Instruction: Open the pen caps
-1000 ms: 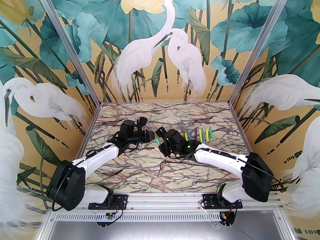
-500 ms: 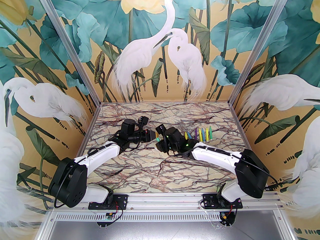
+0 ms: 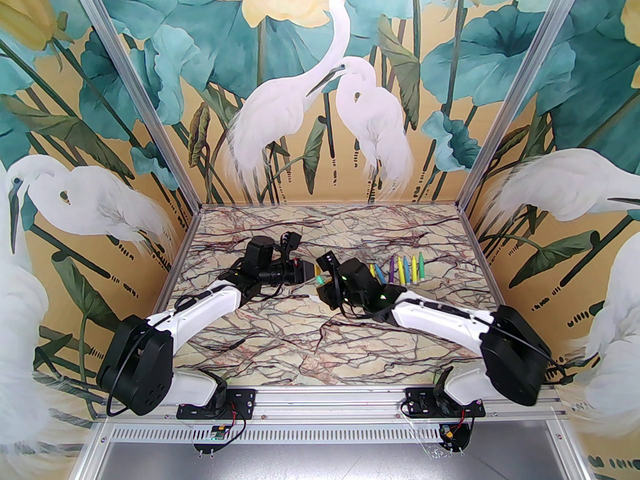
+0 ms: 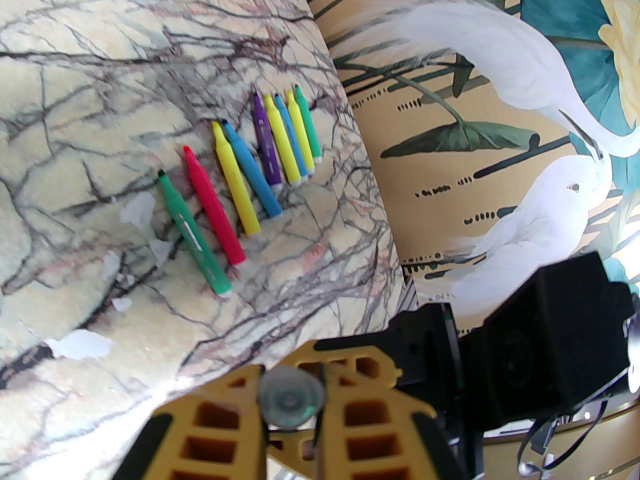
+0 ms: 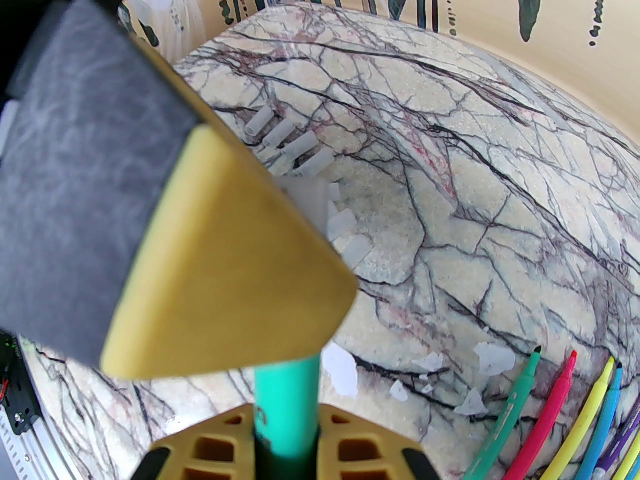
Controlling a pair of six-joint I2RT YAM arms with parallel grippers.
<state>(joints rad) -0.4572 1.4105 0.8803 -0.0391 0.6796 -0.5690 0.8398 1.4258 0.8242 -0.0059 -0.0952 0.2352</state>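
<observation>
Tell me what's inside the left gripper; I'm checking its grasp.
A round clear cap, end-on, clamped in the left gripper. The teal pen's tip is hidden behind that gripper.

You have a grainy, matt marble-print tabletop (image 5: 500, 208), frosted translucent plastic pen caps (image 5: 299, 144), and smooth bright plastic pens (image 4: 214, 207).
</observation>
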